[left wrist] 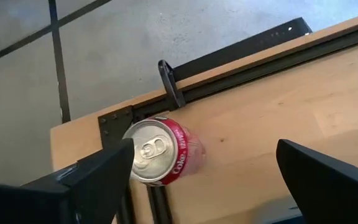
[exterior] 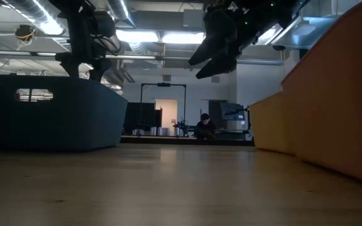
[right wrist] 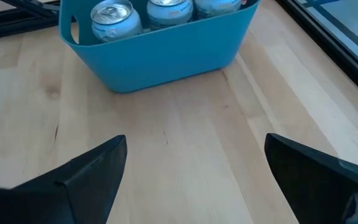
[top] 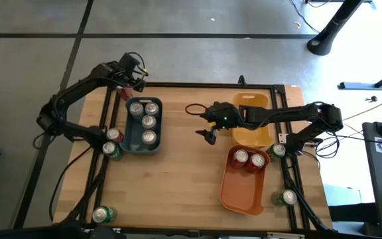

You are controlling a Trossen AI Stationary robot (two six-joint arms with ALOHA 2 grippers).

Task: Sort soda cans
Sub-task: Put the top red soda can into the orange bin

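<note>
A red soda can [left wrist: 160,152] stands upright on the table's far left corner. My left gripper [left wrist: 207,152] is open above it, with the can close to one finger; it also shows in the high view [top: 132,81]. My right gripper [top: 211,135] is open and empty, raised over the middle of the table; it also shows in the low view [exterior: 215,59]. The blue-grey bin [top: 132,138] holds several silver cans [top: 150,121]. The orange bin [top: 241,192] holds two red cans [top: 249,159]. The yellow bin [top: 252,133] shows no cans.
A red can [top: 115,135] and a green can [top: 113,151] stand at the left edge, and a green can [top: 103,214] at the near left corner. Green cans [top: 278,150] [top: 287,197] stand at the right edge. Bare wood lies between the bins.
</note>
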